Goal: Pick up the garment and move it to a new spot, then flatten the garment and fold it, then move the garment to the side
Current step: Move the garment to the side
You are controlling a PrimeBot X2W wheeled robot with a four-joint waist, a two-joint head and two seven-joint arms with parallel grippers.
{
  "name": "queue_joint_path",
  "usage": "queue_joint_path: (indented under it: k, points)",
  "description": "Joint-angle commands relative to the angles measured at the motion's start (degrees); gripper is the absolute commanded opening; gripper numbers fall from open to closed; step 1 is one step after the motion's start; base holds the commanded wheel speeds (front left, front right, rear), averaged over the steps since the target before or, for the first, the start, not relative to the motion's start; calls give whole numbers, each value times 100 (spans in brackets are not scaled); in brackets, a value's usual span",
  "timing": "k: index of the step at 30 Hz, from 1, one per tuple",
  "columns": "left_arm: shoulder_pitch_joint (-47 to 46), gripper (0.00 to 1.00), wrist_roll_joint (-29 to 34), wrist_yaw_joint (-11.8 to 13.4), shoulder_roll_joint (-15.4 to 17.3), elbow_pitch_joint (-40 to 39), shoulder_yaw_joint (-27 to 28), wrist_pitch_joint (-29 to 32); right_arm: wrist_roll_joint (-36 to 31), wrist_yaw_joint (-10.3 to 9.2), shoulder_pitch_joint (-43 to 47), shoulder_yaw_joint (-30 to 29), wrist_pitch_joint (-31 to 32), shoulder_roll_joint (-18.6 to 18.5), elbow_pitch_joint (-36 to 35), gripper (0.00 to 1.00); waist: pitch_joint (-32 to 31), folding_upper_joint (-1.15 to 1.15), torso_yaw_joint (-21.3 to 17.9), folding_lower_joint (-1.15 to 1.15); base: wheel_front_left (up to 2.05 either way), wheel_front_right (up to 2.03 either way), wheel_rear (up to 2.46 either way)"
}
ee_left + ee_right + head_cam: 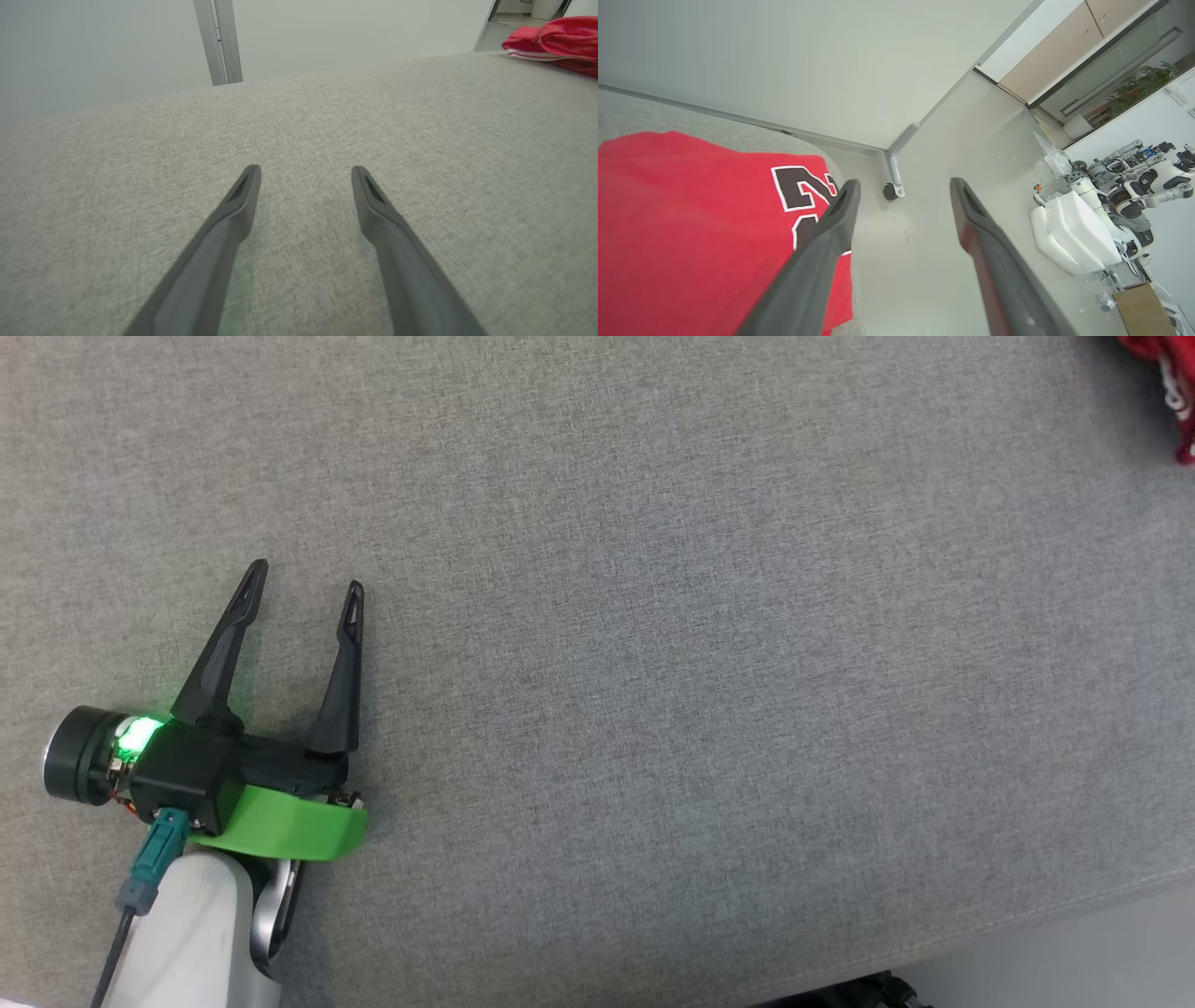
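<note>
- A grey counter [653, 616] covered in coarse woven cloth is stretching flat across the head view, its seamed edge running along the lower right.
- The left hand [306, 576] is hovering low over the bare cloth at the lower left, its two long, dark, tapering fingers spreading in a V and holding nothing. A green plastic ring is circling its wrist and a green light is glowing on its block.
- The garment [1167, 373], a smooth red jersey with white trim, is lying bunched at the counter's far right corner, well apart from the left hand.
- In the right wrist view the garment [691, 224] is showing a blocky black numeral outlined in white, by the counter's rounded corner.
- The right hand [904, 182] is standing open above that corner, gripping nothing; one finger is crossing the garment's edge, and I cannot tell whether it is touching.
- Below it a pale glossy floor [952, 140] is showing.
</note>
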Motion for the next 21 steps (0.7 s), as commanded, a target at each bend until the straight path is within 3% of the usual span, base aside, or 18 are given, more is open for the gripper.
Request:
queue_joint_path:
  k: [1,8,13,21]
  points:
    - [16,100,-53,-5,17,116,38,14,-25,-14,-66,6,-110,89,62,100,-81,0,11,0,0,0,0]
    - [181,100,-78,37,-83,190,158,12,53,-13,-29,-13,-522,534,-44,100,-523,0,18,0,0,0,0]
    - [450,100,-181,130,-184,236,443,9,-1,-13,464,-146,-601,952,-811,100,-1108,0,12,0,0,0,0]
    - [1087,100,-292,204,-329,303,896,9,-324,-13,2091,-850,-601,1874,-2234,100,-1960,0,45,0,0,0,0]
